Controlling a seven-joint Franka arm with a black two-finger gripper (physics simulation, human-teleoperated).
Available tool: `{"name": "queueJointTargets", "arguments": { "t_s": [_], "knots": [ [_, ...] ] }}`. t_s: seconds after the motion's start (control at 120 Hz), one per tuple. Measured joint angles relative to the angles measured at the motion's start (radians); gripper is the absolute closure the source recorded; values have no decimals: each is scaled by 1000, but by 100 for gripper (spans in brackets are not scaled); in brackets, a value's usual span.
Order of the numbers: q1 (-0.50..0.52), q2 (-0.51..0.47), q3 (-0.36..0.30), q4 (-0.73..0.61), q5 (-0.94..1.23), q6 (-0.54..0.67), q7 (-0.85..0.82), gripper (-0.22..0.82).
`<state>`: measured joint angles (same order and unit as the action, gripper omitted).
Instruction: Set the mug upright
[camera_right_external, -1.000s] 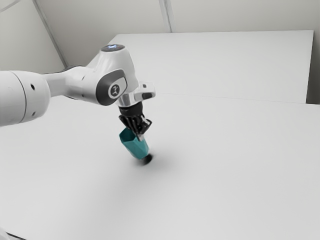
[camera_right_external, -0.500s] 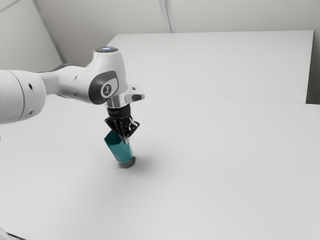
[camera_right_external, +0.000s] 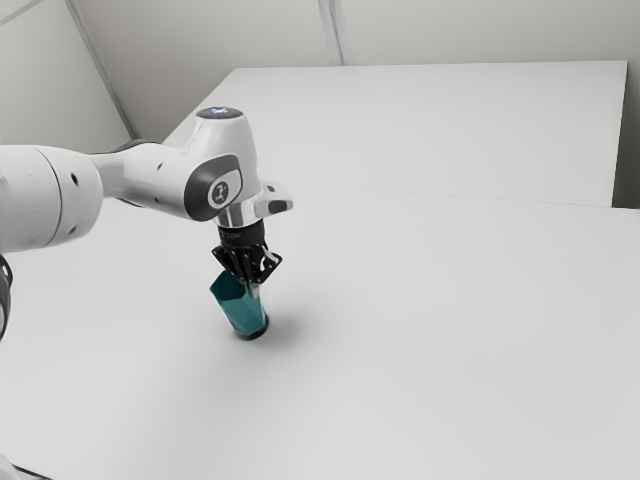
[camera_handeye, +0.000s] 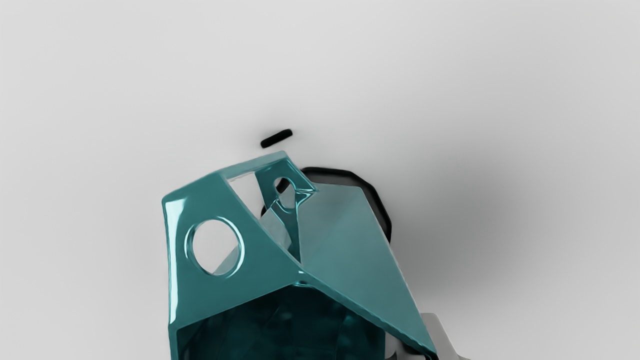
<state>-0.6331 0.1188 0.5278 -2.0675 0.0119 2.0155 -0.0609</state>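
- Exterior view: mug (camera_right_external: 238, 310) is leaning, open end toward the exterior view's left, dark base (camera_right_external: 254, 333) low over the surface (camera_right_external: 420, 350). Not upright.
- Hand (camera_right_external: 252, 289) is at the rim on the side toward the exterior view's right, closed down to the wall's thickness by the look of it. It has the mug.
- Progress: grasp done, mug partly righted. My read is it's well past halfway. Left: take out the remaining lean, seat the base flat, let go, back off.
- Base looks at or very near the surface; can't confirm contact, and it isn't flat while the mug leans.
- Versus one second ago: mug leans clearly less, and hand and mug have shifted toward the exterior view's left. Versus half a second ago: both sit lower, nearer the surface; tilt change is small.
- Wrist view: mug wall runs between the fingers, one inside the mug, the outer finger (camera_handeye: 434, 332) against the outside. Reads as a pinch on the wall.
- Handle (camera_handeye: 200, 300), with the round hole, is off to one side of the grip, free of the fingers. Base pokes out past the wall, which fits a mug that's tilted.
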Motion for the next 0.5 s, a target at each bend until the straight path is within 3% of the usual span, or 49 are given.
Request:
{"name": "queueJointTargets", "arguments": {
  "t_s": [0.242, 0.5],
  "knots": [
    [0, -2, -1, -6, -8, -2, -9, 70],
    [-1, -51, -1, -2, -35, -30, -13, 42]
  ]
}}
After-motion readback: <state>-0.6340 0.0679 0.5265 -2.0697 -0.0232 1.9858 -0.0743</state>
